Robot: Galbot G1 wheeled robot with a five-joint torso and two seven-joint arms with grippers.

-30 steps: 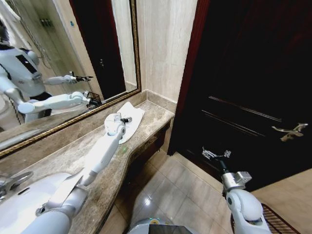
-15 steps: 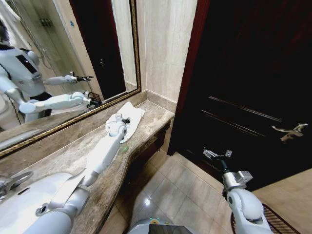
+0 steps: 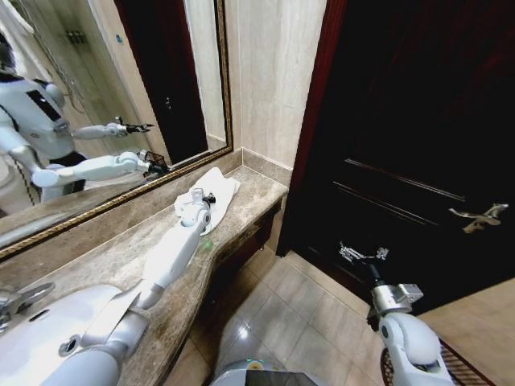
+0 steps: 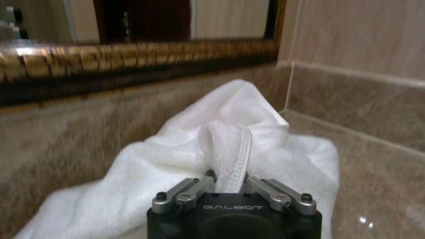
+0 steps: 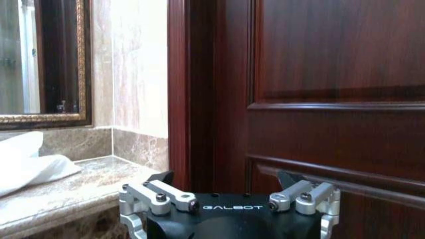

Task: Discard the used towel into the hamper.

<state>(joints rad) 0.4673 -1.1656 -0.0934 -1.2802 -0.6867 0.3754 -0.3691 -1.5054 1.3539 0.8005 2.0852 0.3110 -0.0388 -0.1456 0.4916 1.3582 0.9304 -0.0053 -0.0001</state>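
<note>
We have our left gripper (image 4: pixel 229 186) pinching 1 fold of the towel (image 4: pixel 199 164) on the counter (image 3: pixel 121 253) for lifting, while our right gripper (image 5: pixel 229 186) waits spread wide by the door (image 5: pixel 332 74).

right pincer (image 5: pixel 229 186) agape, dark door (image 5: pixel 332 99)
</note>
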